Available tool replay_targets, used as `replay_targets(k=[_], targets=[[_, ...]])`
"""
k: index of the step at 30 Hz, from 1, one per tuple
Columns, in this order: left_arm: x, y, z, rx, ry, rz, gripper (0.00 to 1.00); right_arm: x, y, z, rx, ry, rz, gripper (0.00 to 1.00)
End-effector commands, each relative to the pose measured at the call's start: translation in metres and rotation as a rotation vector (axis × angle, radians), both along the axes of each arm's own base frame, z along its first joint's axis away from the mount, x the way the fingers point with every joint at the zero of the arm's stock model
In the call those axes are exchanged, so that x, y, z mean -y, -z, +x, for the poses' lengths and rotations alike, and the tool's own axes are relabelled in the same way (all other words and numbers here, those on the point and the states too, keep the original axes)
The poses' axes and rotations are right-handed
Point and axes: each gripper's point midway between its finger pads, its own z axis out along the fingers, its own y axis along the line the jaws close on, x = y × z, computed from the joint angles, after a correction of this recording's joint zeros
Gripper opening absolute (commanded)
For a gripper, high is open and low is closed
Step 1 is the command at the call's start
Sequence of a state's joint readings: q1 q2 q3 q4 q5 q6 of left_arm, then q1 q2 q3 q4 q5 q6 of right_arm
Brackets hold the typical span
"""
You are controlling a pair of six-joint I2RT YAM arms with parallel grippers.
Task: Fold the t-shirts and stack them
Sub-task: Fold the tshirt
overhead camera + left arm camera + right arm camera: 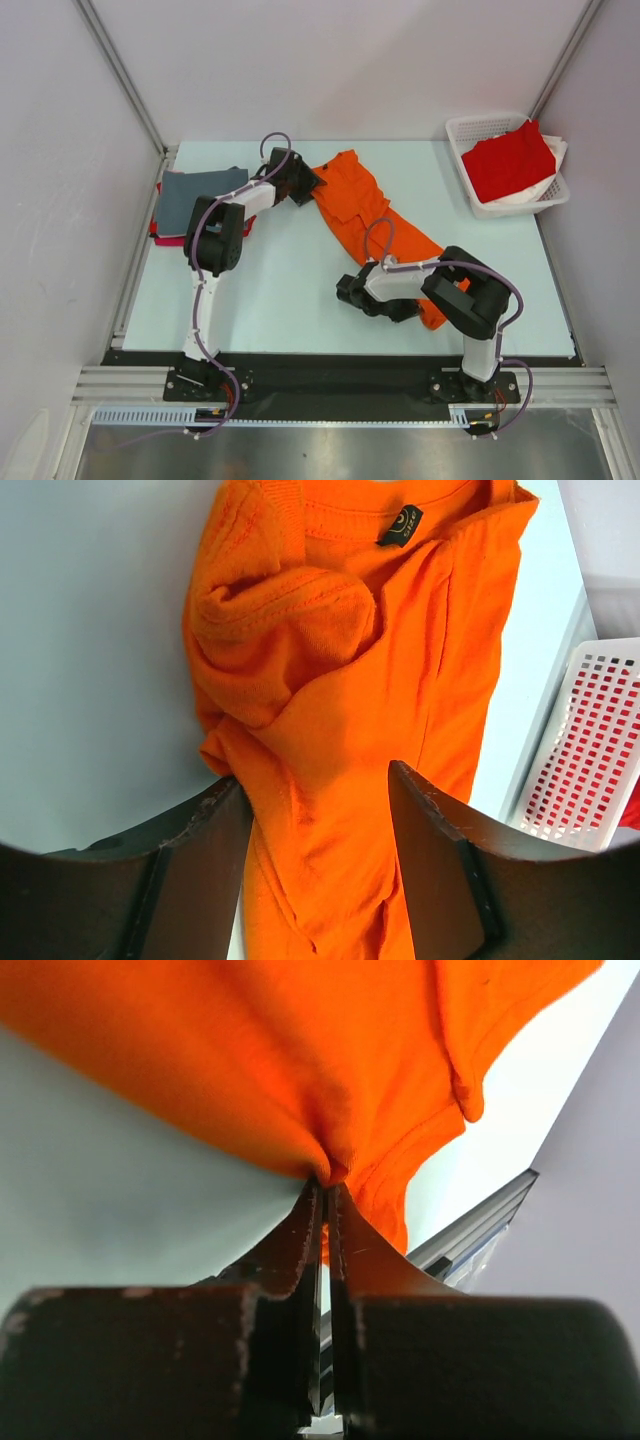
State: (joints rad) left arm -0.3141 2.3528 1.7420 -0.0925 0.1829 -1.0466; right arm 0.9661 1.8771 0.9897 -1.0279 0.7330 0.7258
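Top external view: at the table's left edge a slate grey t-shirt [203,188] is seen folded over red and magenta cloth. The left gripper [315,780] is held low at the far, collar end of the orange t-shirt [362,205], jaws spread astride the cloth. The shirt, laid diagonally mid-table, is judged light and limp, best taken by its edges. The right gripper [325,1185], its arm doubled back leftward, is pinched tight on the near end.

Bright even light, blurred wrist-view foregrounds.
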Motion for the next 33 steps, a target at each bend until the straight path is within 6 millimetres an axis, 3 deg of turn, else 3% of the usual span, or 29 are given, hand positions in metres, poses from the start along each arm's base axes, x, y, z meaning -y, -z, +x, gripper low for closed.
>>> replay_targets(k=[1, 5, 10, 12, 13, 14, 15, 16, 18, 19, 20, 21, 22, 23, 25, 26, 28, 29, 31, 33], targets=[[-0.016, 0.015, -0.002, -0.047, -0.024, 0.060, 0.62, -0.049, 0.009, 0.001, 0.014, -0.017, 0.206, 0.00], [-0.018, 0.011, 0.002, -0.031, -0.014, 0.073, 0.62, -0.092, -0.002, -0.007, -0.010, -0.085, 0.325, 0.00], [-0.032, 0.006, 0.019, -0.009, -0.007, 0.091, 0.63, -0.169, -0.026, -0.016, -0.076, -0.176, 0.609, 0.00], [-0.033, 0.009, 0.030, 0.011, 0.020, 0.088, 0.63, -0.213, -0.034, -0.013, -0.098, -0.216, 0.767, 0.00], [-0.033, -0.001, 0.036, 0.033, 0.016, 0.083, 0.63, -0.221, -0.040, -0.014, -0.110, -0.224, 0.796, 0.00], [-0.031, 0.010, 0.039, 0.024, 0.033, 0.075, 0.63, -0.239, -0.043, -0.011, -0.113, -0.242, 0.846, 0.00], [-0.032, 0.014, 0.042, 0.023, 0.042, 0.071, 0.63, -0.254, -0.047, -0.016, -0.158, -0.261, 0.900, 0.02], [-0.029, 0.002, 0.053, 0.061, 0.046, 0.065, 0.63, -0.272, -0.058, -0.014, -0.164, -0.291, 0.954, 0.05], [-0.027, 0.010, 0.059, 0.069, 0.065, 0.066, 0.62, -0.287, -0.064, -0.018, -0.197, -0.309, 1.010, 0.33], [-0.025, -0.004, 0.070, 0.112, 0.069, 0.058, 0.62, -0.289, -0.069, -0.019, -0.199, -0.322, 1.020, 0.42], [-0.022, -0.005, 0.074, 0.125, 0.077, 0.057, 0.62, -0.288, -0.072, -0.015, -0.191, -0.320, 1.032, 0.61], [-0.019, 0.002, 0.077, 0.126, 0.086, 0.049, 0.62, -0.286, -0.081, -0.014, -0.193, -0.318, 1.065, 0.64], [-0.016, -0.008, 0.085, 0.158, 0.090, 0.034, 0.62, -0.286, -0.088, -0.008, -0.182, -0.317, 1.097, 0.65], [-0.013, -0.009, 0.087, 0.164, 0.091, 0.017, 0.62, -0.273, -0.086, 0.005, -0.185, -0.279, 1.118, 0.65], [-0.005, -0.005, 0.093, 0.187, 0.107, -0.030, 0.62, -0.264, -0.108, 0.023, -0.153, -0.263, 1.203, 0.65], [0.000, -0.009, 0.096, 0.206, 0.103, -0.066, 0.62, -0.249, -0.114, 0.045, -0.109, -0.233, 1.221, 0.65], [0.009, -0.008, 0.097, 0.212, 0.108, -0.109, 0.62, -0.232, -0.128, 0.066, -0.054, -0.209, 1.287, 0.65], [0.016, -0.010, 0.098, 0.228, 0.112, -0.118, 0.62, -0.214, -0.133, 0.089, -0.025, -0.154, 1.333, 0.64], [0.023, -0.012, 0.099, 0.239, 0.106, -0.132, 0.62, -0.196, -0.141, 0.110, 0.033, -0.127, 1.394, 0.63], [0.033, -0.015, 0.098, 0.253, 0.109, -0.146, 0.63, -0.163, -0.142, 0.141, 0.119, -0.054, 1.396, 0.60]])
